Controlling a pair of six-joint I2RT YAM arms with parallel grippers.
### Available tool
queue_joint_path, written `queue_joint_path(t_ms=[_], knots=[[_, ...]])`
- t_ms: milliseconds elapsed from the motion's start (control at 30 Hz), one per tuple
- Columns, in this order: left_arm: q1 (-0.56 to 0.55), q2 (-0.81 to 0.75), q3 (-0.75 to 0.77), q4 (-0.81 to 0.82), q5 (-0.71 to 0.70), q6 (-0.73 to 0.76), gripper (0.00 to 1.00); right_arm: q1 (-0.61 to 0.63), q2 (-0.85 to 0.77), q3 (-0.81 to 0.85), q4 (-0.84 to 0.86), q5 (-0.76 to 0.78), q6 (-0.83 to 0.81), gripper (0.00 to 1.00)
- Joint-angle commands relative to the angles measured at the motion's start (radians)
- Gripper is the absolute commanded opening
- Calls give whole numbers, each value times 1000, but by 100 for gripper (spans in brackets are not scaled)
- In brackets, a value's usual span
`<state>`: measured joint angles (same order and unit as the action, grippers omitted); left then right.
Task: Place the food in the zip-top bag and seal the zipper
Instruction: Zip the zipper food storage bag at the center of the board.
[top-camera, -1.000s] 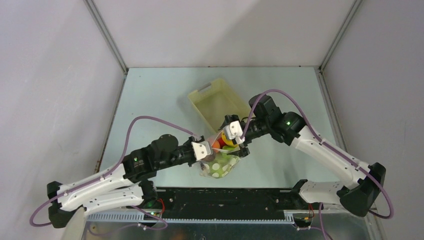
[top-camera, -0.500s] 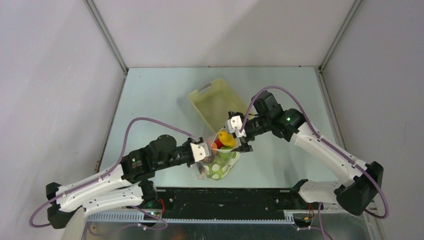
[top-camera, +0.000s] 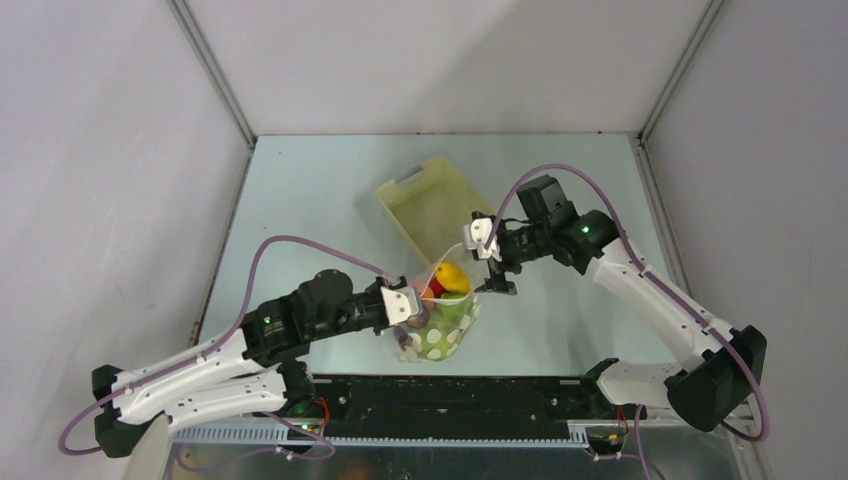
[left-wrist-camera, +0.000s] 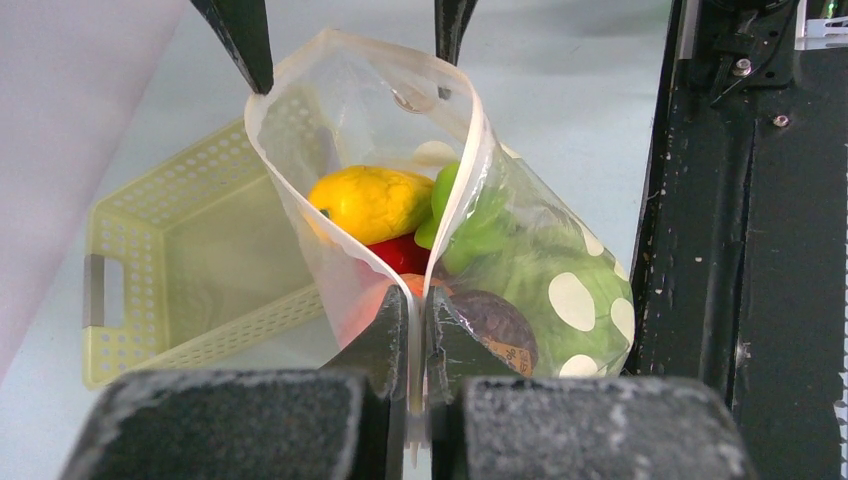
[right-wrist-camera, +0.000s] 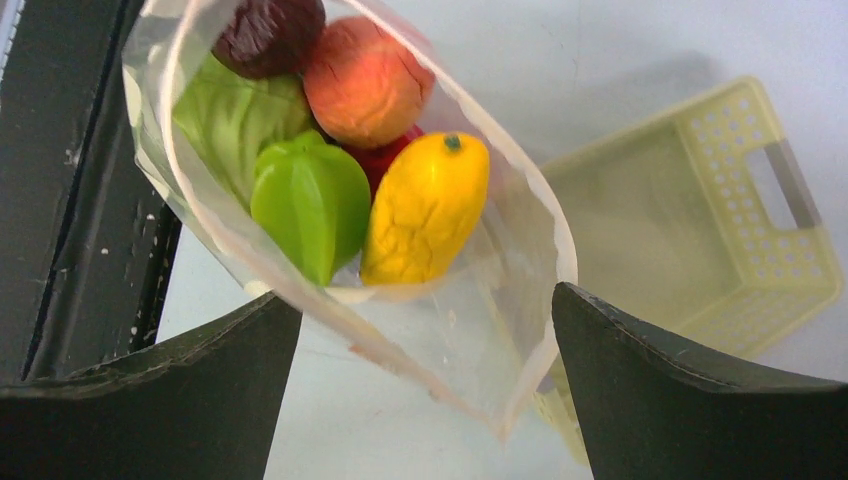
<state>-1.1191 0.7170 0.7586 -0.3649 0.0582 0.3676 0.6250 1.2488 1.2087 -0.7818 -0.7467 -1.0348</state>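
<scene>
The zip-top bag (top-camera: 441, 333) stands on the table with its mouth open, and the food is inside it. In the right wrist view I see a yellow piece (right-wrist-camera: 425, 205), a green piece (right-wrist-camera: 310, 200), a peach (right-wrist-camera: 365, 80), a dark apple (right-wrist-camera: 268, 35) and a pale green one (right-wrist-camera: 225, 120). My left gripper (left-wrist-camera: 418, 335) is shut on the near end of the zipper (left-wrist-camera: 462, 170). My right gripper (right-wrist-camera: 425, 390) is open, and its fingers (left-wrist-camera: 245, 40) straddle the far end of the bag's mouth without pinching it.
The pale yellow slotted basket (top-camera: 432, 205) sits just behind the bag, close to the right gripper (top-camera: 497, 272), and holds nothing that I can see. A black rail (top-camera: 450, 395) runs along the table's near edge, right beside the bag.
The right gripper has drawn back to the right, away from the bag's mouth, staying open. The yellow piece now shows in the mouth. The left gripper keeps its hold.
</scene>
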Motion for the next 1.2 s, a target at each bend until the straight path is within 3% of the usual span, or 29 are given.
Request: queue_joint_path(t_ms=[0, 300, 733, 867, 933, 1033, 1167], knots=[[-2, -21, 9, 40, 18, 24, 0, -52, -38, 38, -45, 10, -28, 99], [-2, -17, 9, 39, 26, 27, 0, -131, -68, 22, -57, -30, -45, 100], [-1, -12, 13, 41, 25, 27, 0, -131, 39, 22, -100, -141, -92, 97], [-1, -10, 17, 41, 24, 25, 0, -119, 49, 22, -93, -176, -97, 84], [-1, -12, 15, 41, 23, 24, 0, -110, 56, 22, -96, -171, -98, 74], [-1, -22, 9, 47, 22, 20, 0, -105, 67, 22, -107, -160, -98, 50], [-1, -45, -6, 55, 17, 6, 0, -102, 74, 22, -145, -149, -113, 32]])
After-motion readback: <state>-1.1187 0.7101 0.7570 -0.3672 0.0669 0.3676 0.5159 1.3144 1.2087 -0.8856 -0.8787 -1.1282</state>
